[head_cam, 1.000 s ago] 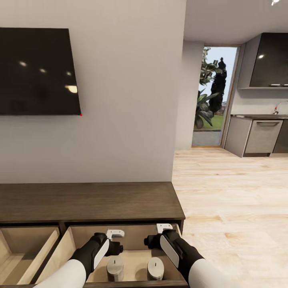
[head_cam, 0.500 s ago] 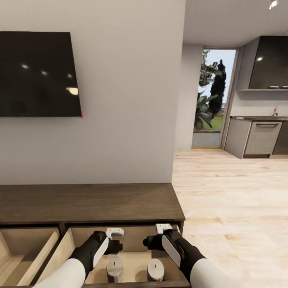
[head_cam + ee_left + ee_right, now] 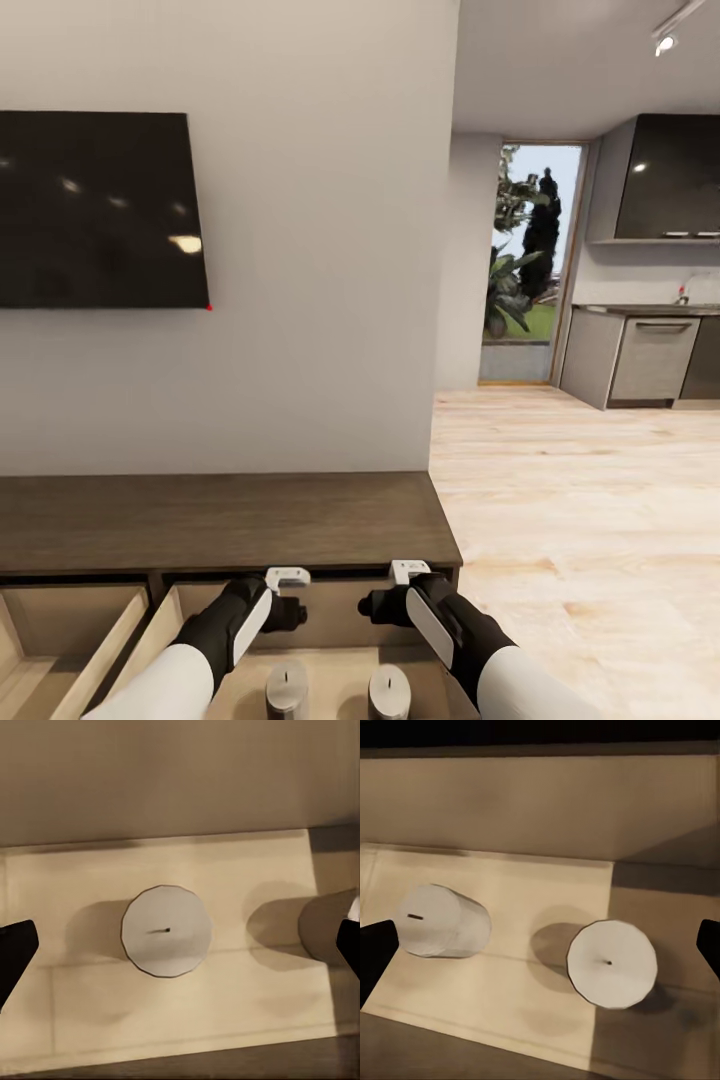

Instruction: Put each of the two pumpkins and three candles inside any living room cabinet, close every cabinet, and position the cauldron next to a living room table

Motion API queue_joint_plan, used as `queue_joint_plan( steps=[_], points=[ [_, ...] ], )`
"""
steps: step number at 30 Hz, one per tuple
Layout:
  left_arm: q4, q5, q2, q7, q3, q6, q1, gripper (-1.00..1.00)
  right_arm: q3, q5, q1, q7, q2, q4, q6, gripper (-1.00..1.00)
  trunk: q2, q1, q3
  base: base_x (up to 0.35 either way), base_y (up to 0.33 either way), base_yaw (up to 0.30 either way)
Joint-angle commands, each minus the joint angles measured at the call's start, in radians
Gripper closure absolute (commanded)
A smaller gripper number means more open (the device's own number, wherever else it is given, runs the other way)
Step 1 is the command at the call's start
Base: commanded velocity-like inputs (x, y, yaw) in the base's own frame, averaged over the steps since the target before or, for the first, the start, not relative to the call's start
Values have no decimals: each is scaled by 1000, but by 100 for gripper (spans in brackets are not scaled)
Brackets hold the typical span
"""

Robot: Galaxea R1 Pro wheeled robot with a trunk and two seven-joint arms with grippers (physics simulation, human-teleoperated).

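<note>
Left claw point(image 3: 287, 577) wide apart, empty, above one candle point(image 3: 163, 931), right claw point(image 3: 410, 571) wide apart, empty, above second candle point(image 3: 612, 962), both upright in open drawer point(image 3: 335, 612) of cabinet point(image 3: 220, 520)

2 candles point(image 3: 529, 945) stand apart in the open drawer point(image 3: 330, 610); gap between them free.

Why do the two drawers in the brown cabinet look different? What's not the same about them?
The right drawer has two white candles standing in it, one on the left and one on the right; the left drawer shows no candles in the part that is in view. Both robot claws, left and right, hang over the right drawer, none over the left drawer. Both drawers are pulled open and pale beige inside.
</note>
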Motion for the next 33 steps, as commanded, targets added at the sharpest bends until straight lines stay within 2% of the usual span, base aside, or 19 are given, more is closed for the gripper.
queue_joint_plan(
  steps=[1, 6, 10, 33],
  points=[
    [-1, 9, 3, -4, -6, 17, 0, -100, 6, -10, -1, -9, -1, -1, 3, -100, 7, -4, 2, 0, 0, 0],
    [5, 7, 22, -93, -6, 61, 0, -100, 6, -10, -1, -9, -1, -1, 4, -100, 42, -23, 18, 0, 0, 0],
    [8, 8, 35, -120, -6, 75, 0, -100, 6, -10, -1, -9, -1, -1, 4, -100, 70, -39, 30, 0, 0, 0],
    [21, 8, 43, -127, -6, 94, 0, -100, 5, -12, -1, -9, -4, 0, 4, -100, 231, -127, 102, 0, 0, 0]
  ],
)
